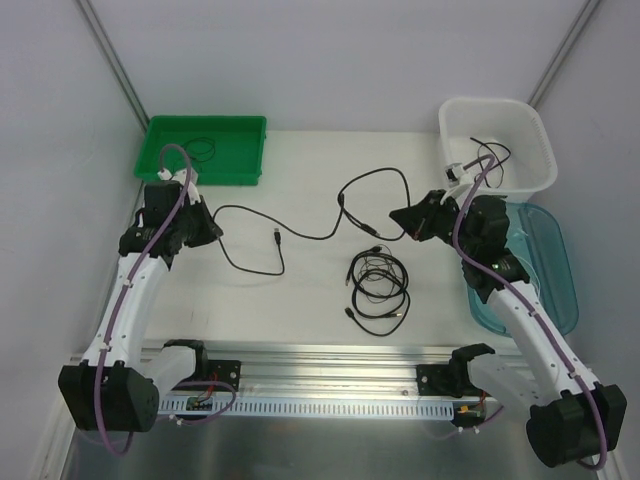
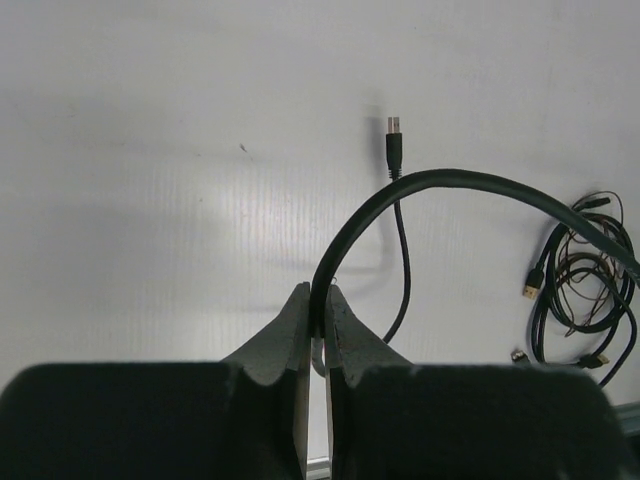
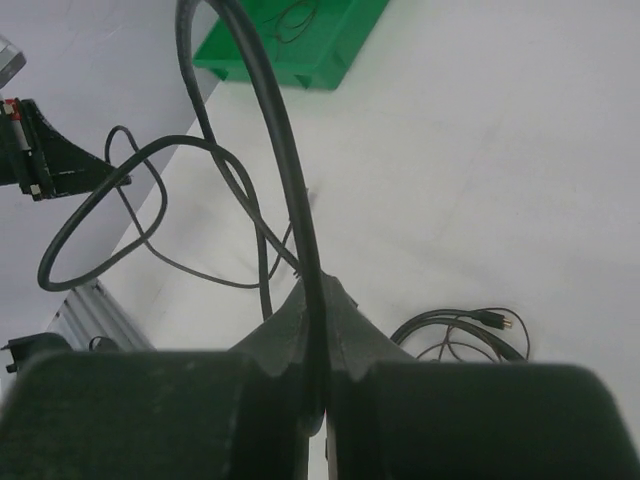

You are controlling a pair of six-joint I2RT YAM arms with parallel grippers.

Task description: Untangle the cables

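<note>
Your left end effector [image 2: 318,300] and right end effector [image 3: 315,292] each clamp the long black cable [image 1: 310,236], holding it spread across the surface [image 1: 300,300] beyond the tangled coil [image 1: 380,285], likely to keep the two apart.

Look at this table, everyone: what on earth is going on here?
Two robot arms are sorting out a tangle of cables. The left tool and the right tool are each shut on a black cable, apparently the same one, which runs slack across the table between them. A coiled bundle of more cables lies untouched near the middle. A thin loop lies in the green tray.
</note>
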